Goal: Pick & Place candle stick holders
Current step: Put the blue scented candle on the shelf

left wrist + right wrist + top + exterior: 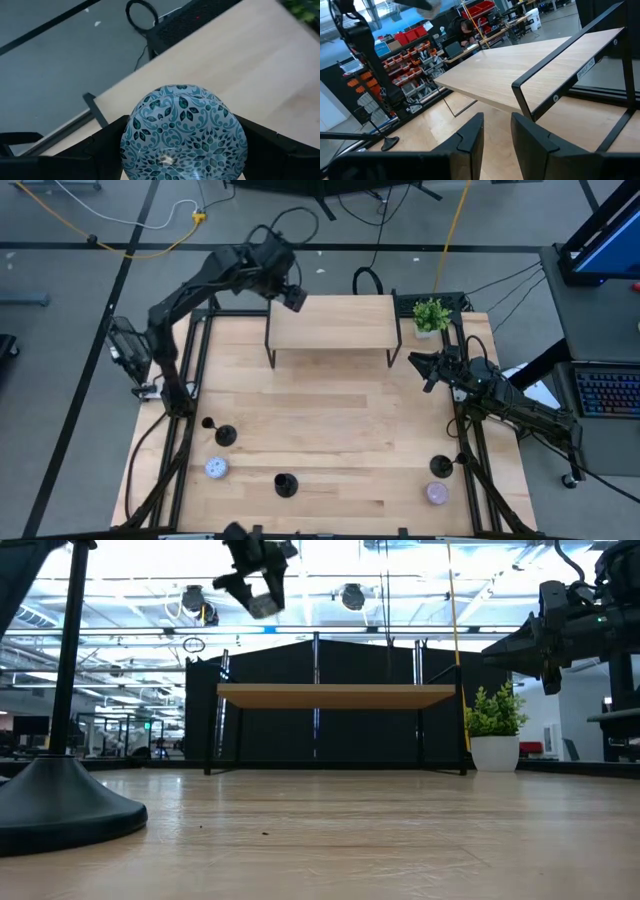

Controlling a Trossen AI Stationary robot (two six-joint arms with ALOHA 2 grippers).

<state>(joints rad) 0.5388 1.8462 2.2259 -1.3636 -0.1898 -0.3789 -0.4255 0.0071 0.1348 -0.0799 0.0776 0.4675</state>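
Observation:
Three black candle stick holders stand on their disc bases on the table: two near left (225, 435) (286, 484), one near right (441, 467). One holder (60, 795) looms close in the low view. My left gripper (294, 297) hangs above the far left corner of the wooden shelf (330, 322), shut on a round blue-patterned candle tin (184, 132). My right gripper (497, 135) waits at the table's right side, pointing level at the shelf, with a narrow gap and nothing between its fingers. My left gripper pinches the blue tin's round side wall (127, 145) between its two fingers (100, 152), one on each opposite side. The fingers slant down from above. The tin is lifted clear, its patterned lid toward the wrist camera, high above the shelf top (262, 602).
A whitish tin (217, 468) sits near left and a lilac tin (437, 493) near right. A small potted plant (431, 315) stands beside the shelf's right end. Black frame rails run along both table sides.

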